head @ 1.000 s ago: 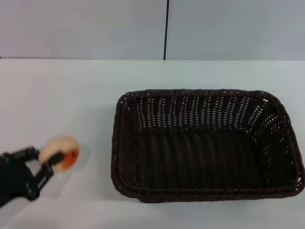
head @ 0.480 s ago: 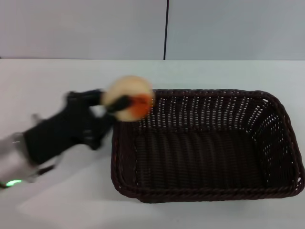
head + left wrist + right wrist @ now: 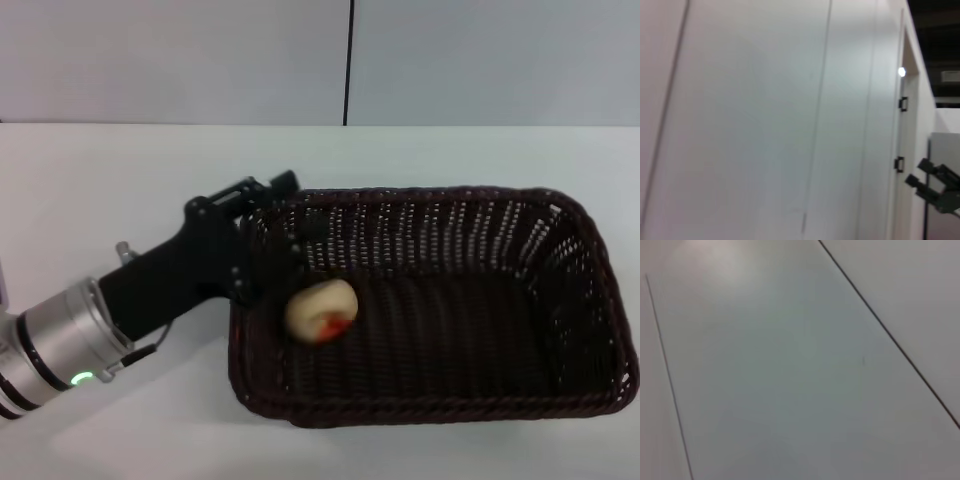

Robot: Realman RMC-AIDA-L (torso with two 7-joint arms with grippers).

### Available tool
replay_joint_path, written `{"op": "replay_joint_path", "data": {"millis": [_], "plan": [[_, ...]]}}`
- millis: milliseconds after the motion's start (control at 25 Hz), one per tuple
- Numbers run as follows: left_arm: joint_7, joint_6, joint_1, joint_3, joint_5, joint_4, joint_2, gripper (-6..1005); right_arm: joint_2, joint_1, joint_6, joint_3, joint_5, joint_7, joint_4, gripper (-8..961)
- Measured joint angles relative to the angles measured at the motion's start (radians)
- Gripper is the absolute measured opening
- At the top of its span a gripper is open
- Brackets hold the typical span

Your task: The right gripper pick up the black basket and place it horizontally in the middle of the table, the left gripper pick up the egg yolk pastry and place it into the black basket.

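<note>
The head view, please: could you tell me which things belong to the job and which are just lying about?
Job:
- black basket on the table
- egg yolk pastry, inside the basket
- left end effector, at the basket's left rim

Lying about:
- nothing; only the wall behind

egg yolk pastry in black basket's left end, left hand over its left rim, basket on table

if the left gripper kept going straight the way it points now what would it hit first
Probably the wall behind: the left gripper sits over the black basket's left rim, pointing right across the opening. The egg yolk pastry lies lower and nearer, likely off that line; depth is unclear.
</note>
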Motion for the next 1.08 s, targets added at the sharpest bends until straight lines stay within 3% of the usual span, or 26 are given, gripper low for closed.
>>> {"op": "replay_joint_path", "data": {"millis": [160, 240, 280, 400, 440, 480, 600, 640, 680, 840, 1080], "plan": [[0.003, -0.014, 0.025, -0.072, -0.003, 0.007, 0.003, 457, -0.004, 0.029, 0.011, 0.048, 0.000, -0.038, 0.009, 750], [0.002, -0.039, 0.064, -0.208, -0.004, 0.014, 0.004, 547, -0.011, 0.054, 0.026, 0.096, 0.000, -0.060, 0.011, 750], [0.002, -0.039, 0.064, -0.208, -0.004, 0.014, 0.004, 581, -0.011, 0.054, 0.026, 0.096, 0.000, -0.060, 0.011, 750], [0.003, -0.058, 0.110, -0.351, -0.005, 0.024, 0.005, 683, -0.032, 0.078, 0.067, 0.130, -0.005, -0.057, 0.016, 750], [0.006, -0.065, 0.128, -0.403, -0.005, 0.031, 0.006, 717, -0.051, 0.089, 0.098, 0.134, -0.006, -0.056, 0.027, 750], [0.007, -0.070, 0.142, -0.445, -0.005, 0.036, 0.005, 751, -0.051, 0.089, 0.098, 0.134, -0.006, -0.056, 0.027, 750], [0.007, -0.088, 0.181, -0.570, -0.005, 0.036, 0.005, 805, -0.072, 0.095, 0.148, 0.143, -0.011, -0.059, 0.034, 750], [0.001, -0.094, 0.208, -0.629, -0.005, 0.038, 0.007, 823, -0.092, 0.095, 0.188, 0.145, -0.030, -0.058, 0.033, 750], [0.001, -0.094, 0.208, -0.629, -0.005, 0.038, 0.007, 841, -0.092, 0.095, 0.188, 0.145, -0.030, -0.058, 0.033, 750], [-0.020, -0.138, 0.252, -0.730, -0.005, 0.046, 0.008, 846, -0.130, 0.115, 0.286, 0.146, -0.077, -0.060, 0.029, 750], [-0.011, -0.248, 0.272, -0.852, -0.005, 0.063, 0.009, 846, -0.145, 0.161, 0.398, 0.146, -0.127, -0.068, 0.025, 750]]}}
